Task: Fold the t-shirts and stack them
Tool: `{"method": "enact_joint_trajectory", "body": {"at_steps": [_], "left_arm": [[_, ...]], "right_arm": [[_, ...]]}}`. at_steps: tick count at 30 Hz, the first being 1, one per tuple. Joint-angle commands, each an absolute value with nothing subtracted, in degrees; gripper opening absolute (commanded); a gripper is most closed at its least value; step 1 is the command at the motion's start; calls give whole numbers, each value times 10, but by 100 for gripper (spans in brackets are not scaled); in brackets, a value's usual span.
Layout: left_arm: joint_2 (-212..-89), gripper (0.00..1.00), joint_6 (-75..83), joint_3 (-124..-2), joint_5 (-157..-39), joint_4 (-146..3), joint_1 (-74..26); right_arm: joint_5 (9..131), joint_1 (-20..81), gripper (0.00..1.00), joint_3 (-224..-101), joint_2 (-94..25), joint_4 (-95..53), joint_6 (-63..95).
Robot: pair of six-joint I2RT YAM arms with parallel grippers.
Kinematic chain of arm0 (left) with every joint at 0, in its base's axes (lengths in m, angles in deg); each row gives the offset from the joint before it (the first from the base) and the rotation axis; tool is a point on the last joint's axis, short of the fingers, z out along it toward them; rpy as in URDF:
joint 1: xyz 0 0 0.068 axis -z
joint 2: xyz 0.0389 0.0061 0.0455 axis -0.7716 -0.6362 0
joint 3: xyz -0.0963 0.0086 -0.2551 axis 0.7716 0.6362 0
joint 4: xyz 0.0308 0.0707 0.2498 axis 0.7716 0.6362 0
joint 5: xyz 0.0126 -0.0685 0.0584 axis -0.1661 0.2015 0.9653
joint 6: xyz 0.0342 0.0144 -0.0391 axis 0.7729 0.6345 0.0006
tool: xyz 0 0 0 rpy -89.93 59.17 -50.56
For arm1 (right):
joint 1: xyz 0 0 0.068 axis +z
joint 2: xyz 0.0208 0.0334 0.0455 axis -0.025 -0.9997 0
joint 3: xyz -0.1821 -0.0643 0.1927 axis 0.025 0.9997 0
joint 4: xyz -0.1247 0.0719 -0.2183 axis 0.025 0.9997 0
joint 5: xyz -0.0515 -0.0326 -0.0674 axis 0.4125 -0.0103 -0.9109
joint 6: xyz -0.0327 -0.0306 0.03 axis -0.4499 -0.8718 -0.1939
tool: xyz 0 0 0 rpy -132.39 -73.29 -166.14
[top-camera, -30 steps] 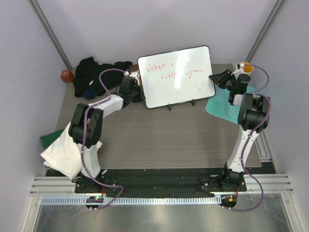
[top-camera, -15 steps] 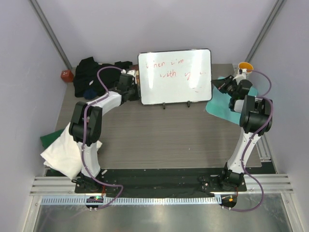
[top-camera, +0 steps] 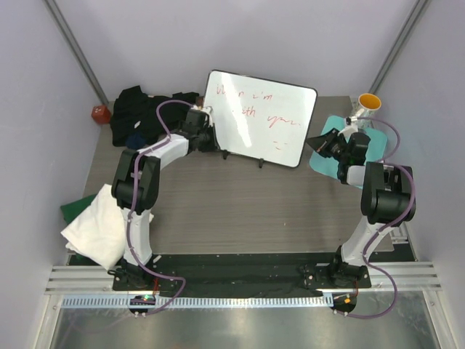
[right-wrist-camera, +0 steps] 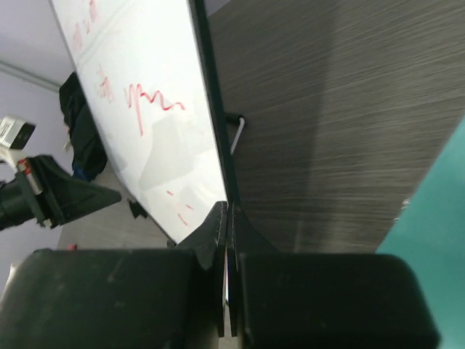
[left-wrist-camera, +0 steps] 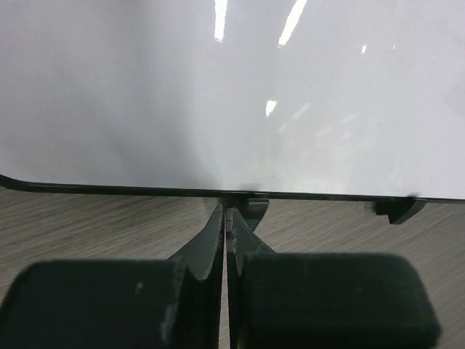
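From above, you see 2 arms reaching to the tilted whiteboard [top-camera: 258, 116], left gripper [top-camera: 211, 138] and right gripper [top-camera: 314, 142] at opposite edges. The black t-shirt [top-camera: 138, 109] is heaped far-left and the white t-shirt [top-camera: 91, 229] lies near-left. In both wrist views the jaws are shut beside its frame. Only the right wrist view shows the teal mat [right-wrist-camera: 436, 240].

The left arm [top-camera: 135, 186] and right arm [top-camera: 385, 195] have white links, black joint housings and looping purple cables.

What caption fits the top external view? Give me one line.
Left gripper and right gripper are shut beside edges of the skewed whiteboard; black t-shirt pile and white t-shirt lie untouched at left.
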State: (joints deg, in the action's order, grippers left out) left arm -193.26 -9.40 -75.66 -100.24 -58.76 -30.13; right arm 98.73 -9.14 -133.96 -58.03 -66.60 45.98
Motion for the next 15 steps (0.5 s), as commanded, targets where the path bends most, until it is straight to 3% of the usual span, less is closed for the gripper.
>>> {"method": "enact_joint_trajectory", "body": {"at_steps": [1,3,7,15], "left_arm": [[-1939,1,-97,-779,-1043,-574,-299],[-1938,1,-93,-778,-1044,-572,-297],[-1935,1,-89,-769,-1039,-573,-297],[-1942,1,-84,-778,-1038,-568,-297]], "right_arm": [[1012,-67,1,-1317,-535,-646,433],[1013,-57,2,-1318,-536,-641,433],[1016,-50,26,-1329,-546,-634,439],[991,-49,34,-1305,-481,-612,396]]}}
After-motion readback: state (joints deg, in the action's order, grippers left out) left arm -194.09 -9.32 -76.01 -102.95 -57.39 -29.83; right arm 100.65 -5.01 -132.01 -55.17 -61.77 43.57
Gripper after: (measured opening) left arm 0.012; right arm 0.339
